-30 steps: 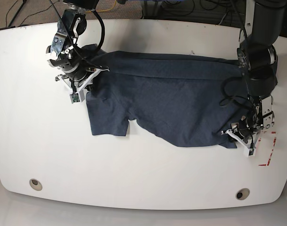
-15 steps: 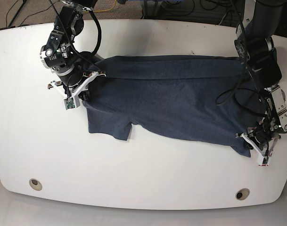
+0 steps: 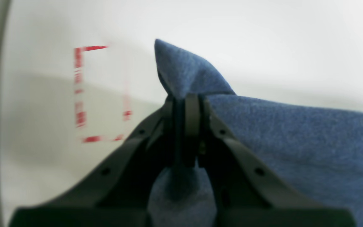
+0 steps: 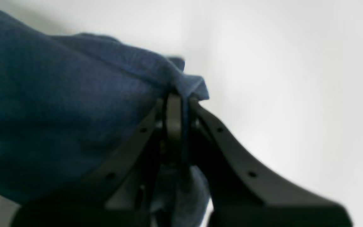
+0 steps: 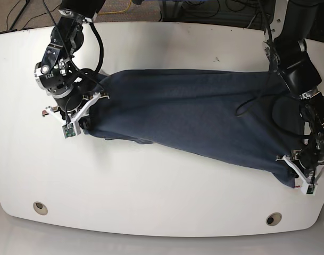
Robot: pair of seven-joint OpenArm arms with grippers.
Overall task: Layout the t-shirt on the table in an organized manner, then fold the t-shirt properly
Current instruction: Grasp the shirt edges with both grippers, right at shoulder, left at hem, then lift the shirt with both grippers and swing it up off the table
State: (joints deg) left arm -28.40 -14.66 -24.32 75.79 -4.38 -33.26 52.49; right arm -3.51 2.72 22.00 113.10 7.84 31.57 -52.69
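The dark navy t-shirt (image 5: pixel 193 117) hangs stretched between my two grippers, lifted over the white table (image 5: pixel 151 196). My left gripper (image 5: pixel 299 179) at the base view's right is shut on a corner of the t-shirt (image 3: pixel 184 75); the cloth peaks out above its closed fingers (image 3: pixel 191 107). At the base view's left, my right gripper (image 5: pixel 79 119) is shut on the opposite edge of the t-shirt (image 4: pixel 74 104), fabric bunched over its fingers (image 4: pixel 173 116). No lettering shows.
A red-taped rectangle (image 3: pixel 101 94) marks the table just beside my left gripper, near the table's right edge. Two grey grommet holes (image 5: pixel 40 207) (image 5: pixel 273 219) sit near the front edge. Cables lie beyond the far edge.
Both grippers have pulled outward and toward the front, the left further to the front right and the right further left. The t-shirt is drawn taut and the hanging sleeve has tucked under.
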